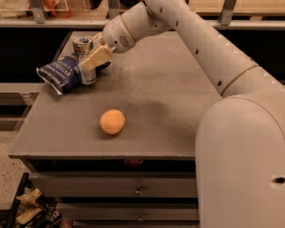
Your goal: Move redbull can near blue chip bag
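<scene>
At the table's (pixel 180 108) far left, the gripper (pixel 90 63) pinches the upright redbull can (pixel 81 46), touching the blue chip bag (pixel 59 74). Placement looks done; seemingly only 1 step, letting go, remains.

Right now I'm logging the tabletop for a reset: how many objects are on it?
3. The redbull can stands far left, held in the gripper, beside the blue chip bag; the orange ball sits alone near the front. Nothing seems hidden.

jaws clasping redbull can (pixel 83 46) by blue chip bag (pixel 59 73), orange ball (pixel 112 121) nearer
</scene>
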